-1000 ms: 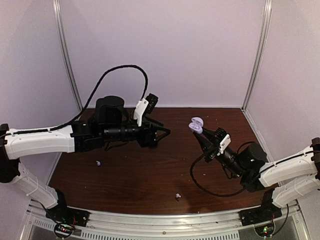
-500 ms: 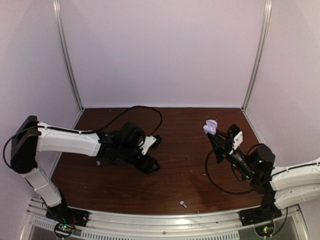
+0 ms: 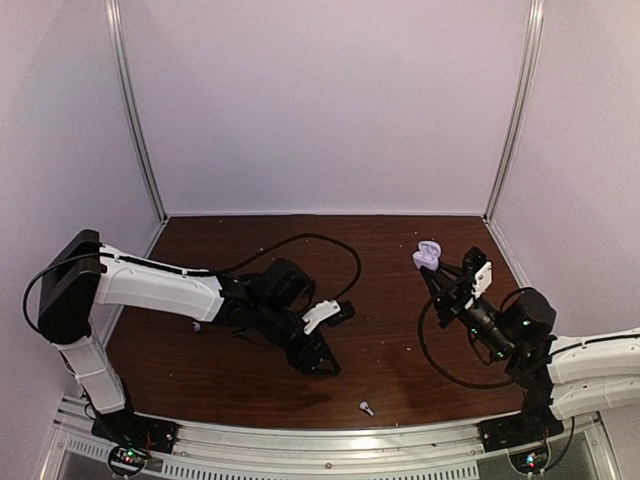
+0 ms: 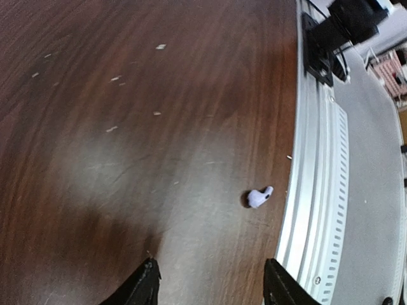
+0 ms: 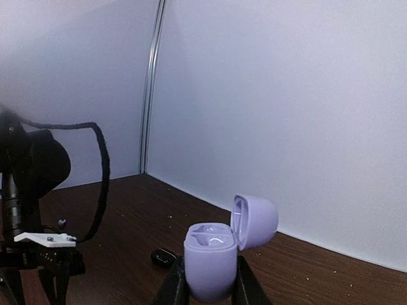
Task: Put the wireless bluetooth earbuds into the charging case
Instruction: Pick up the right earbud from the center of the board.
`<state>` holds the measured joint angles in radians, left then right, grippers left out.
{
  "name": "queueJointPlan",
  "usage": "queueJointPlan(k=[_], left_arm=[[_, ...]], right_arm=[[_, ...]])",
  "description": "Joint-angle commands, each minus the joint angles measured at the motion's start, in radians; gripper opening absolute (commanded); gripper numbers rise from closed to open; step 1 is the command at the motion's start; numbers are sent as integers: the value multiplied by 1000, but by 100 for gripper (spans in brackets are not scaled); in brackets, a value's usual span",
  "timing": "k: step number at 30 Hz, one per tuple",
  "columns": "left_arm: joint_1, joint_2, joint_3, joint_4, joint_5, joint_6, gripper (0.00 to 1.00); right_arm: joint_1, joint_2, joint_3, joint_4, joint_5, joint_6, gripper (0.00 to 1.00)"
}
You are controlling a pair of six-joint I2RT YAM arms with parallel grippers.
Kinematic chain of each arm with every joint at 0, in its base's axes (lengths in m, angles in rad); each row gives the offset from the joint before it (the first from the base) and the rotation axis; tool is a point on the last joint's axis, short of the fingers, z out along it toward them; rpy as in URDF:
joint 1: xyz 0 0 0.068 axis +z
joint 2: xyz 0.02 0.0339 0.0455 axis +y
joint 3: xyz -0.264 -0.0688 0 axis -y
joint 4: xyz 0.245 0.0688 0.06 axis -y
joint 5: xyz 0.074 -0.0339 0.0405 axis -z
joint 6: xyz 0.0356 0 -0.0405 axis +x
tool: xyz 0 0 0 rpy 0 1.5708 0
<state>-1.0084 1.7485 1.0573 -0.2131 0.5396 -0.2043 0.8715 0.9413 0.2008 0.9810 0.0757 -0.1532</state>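
The right gripper (image 5: pixel 208 283) has its jaws clenched on the charging case (image 5: pixel 222 251), lid open, raised above the surface (image 4: pixel 127 127) and well apart from one earbud (image 4: pixel 259 197) lying loose. The left gripper (image 4: pixel 213 287) hangs near that earbud, jaws released and empty. I judge that no earbud is seated yet, so pickup and insertion remain.

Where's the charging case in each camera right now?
Top external: charging case right of centre, far side, held in the right claw.
Left wrist: not in it.
Right wrist: charging case at bottom centre, lid open.
Shared landmark: back-left corner post, in the top and right wrist views.
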Motion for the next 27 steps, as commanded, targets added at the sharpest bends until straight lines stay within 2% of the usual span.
queueJointPlan(k=[1, 7, 11, 19, 27], left_arm=[[-139, 45, 44, -8, -89, 239, 56], [-148, 13, -128, 374, -54, 414, 56], [-148, 44, -177, 530, -34, 513, 56], [-148, 112, -205, 656, 41, 589, 53], [-148, 203, -137, 586, 97, 637, 48]], right_arm=[[-11, -45, -23, -26, -5, 24, 0], [-16, -91, -27, -48, -15, 34, 0], [-20, -112, -28, -63, -20, 35, 0], [-24, -142, -28, -91, -18, 31, 0], [-26, -135, -20, -94, -25, 31, 0]])
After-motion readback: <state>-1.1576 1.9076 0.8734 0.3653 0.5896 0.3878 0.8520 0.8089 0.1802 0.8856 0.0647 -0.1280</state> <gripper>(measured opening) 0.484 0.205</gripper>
